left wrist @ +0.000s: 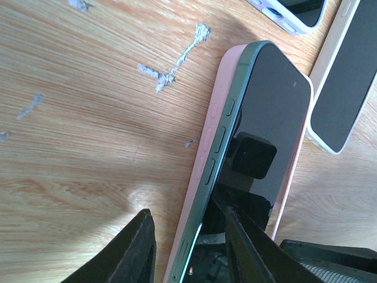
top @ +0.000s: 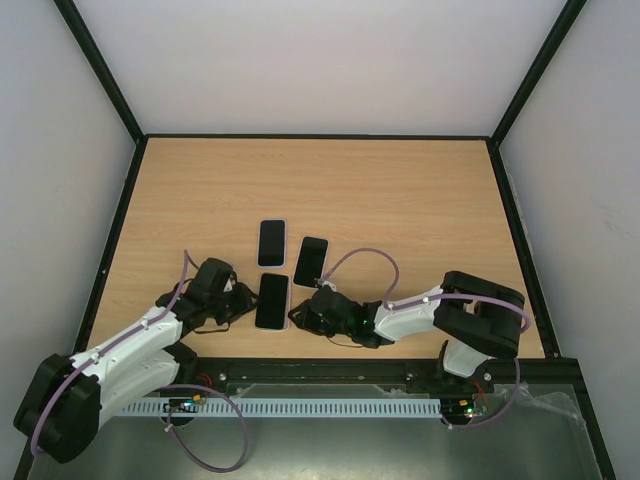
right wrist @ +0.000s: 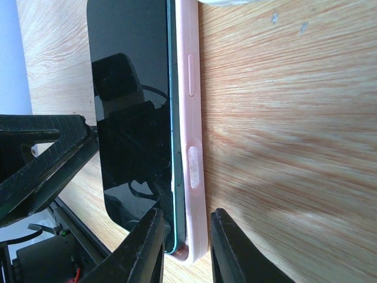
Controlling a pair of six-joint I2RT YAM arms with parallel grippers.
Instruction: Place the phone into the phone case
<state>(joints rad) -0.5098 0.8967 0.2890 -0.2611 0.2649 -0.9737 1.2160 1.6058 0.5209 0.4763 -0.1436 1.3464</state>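
The phone point(top: 272, 300), dark-screened with a green edge, lies face up in the pink phone case point(left wrist: 207, 138) on the wooden table. Its long left edge point(left wrist: 227, 141) sits raised above the case wall. In the right wrist view the phone point(right wrist: 129, 88) is also proud of the case point(right wrist: 189, 118) along the right side. My left gripper point(left wrist: 185, 209) is open and straddles the left edge, one finger on the wood and the other over the screen. My right gripper point(right wrist: 187, 212) straddles the near right corner, its jaws narrow and a sliver of wood showing beside the case.
Two more phones lie just beyond: one in a pale lavender case point(top: 272, 242) and one in a cream case point(top: 311, 261). In the left wrist view the cream one point(left wrist: 347, 76) lies close to the pink case's far corner. Black frame rails point(top: 120, 240) border the table.
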